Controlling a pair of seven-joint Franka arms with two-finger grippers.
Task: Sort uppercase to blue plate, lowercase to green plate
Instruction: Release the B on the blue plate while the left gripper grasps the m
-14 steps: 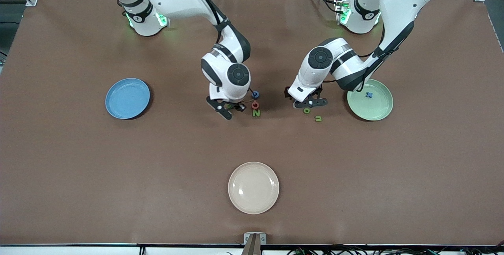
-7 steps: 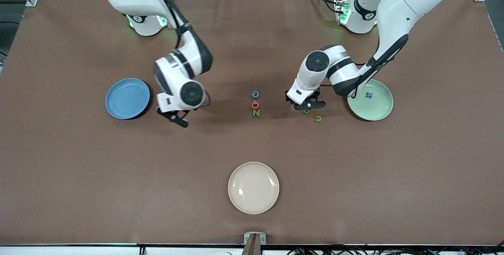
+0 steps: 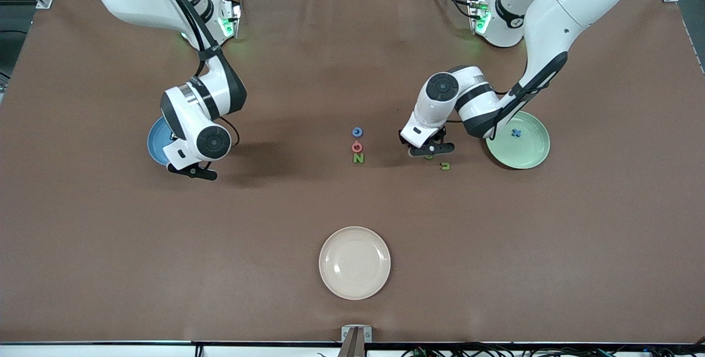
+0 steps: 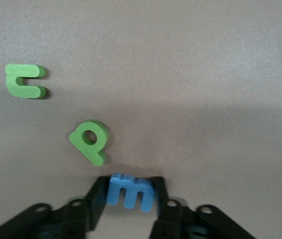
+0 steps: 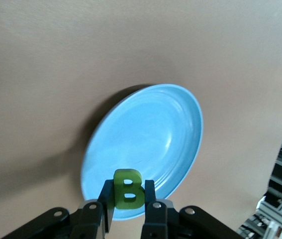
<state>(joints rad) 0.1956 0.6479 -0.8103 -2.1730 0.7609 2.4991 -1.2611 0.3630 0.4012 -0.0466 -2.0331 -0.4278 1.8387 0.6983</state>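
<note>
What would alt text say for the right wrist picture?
The right tool is shut on a green B, held over the rim of the blue plate, which sits on a brown table.

Green B [image 5: 127, 187], blue m [image 4: 130, 191], blue plate [image 5: 150, 134], seemingly mint-green plate [image 3: 526, 150].

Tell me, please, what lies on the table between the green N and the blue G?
The pink-red Q lies between the green N and the blue G, the three in a short line, as the front view shows.
</note>
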